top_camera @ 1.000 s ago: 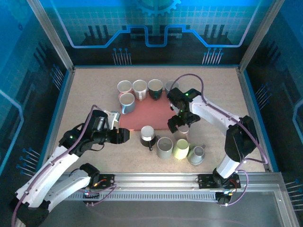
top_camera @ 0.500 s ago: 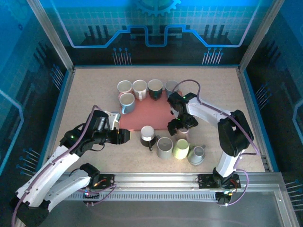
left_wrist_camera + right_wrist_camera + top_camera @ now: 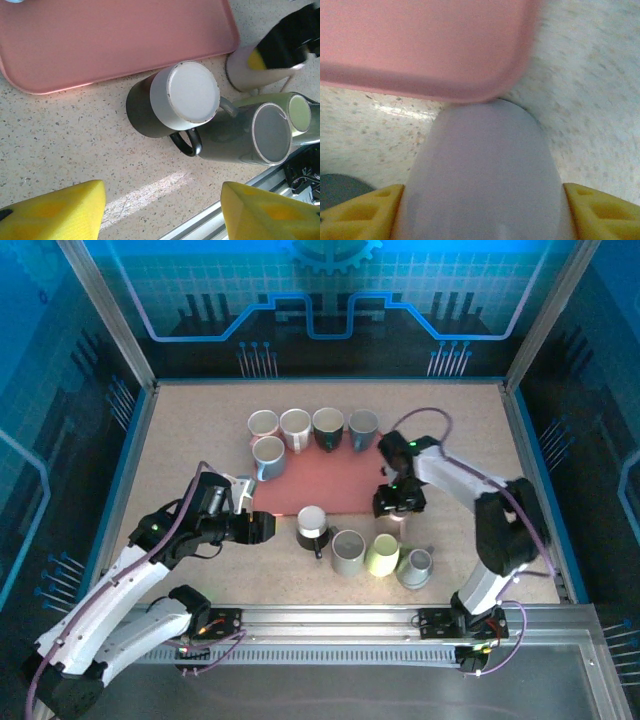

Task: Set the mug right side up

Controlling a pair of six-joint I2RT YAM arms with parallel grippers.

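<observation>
Mug (image 3: 485,165) clamped in right pincer (image 3: 481,220), beside tray (image 3: 420,45)

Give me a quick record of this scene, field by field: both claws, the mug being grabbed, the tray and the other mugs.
right claw: shut on the pale mug, by the tray's near right corner
pale mug orientation: cannot tell
left claw: open, holding nothing, pointed toward the dark mug
dark mug: upside down, base up, on the table just off the tray's near edge
pink tray: bare in the middle
far mugs: five clustered at the tray's far edge, openings up
near mugs: three in a row right of the dark mug
</observation>
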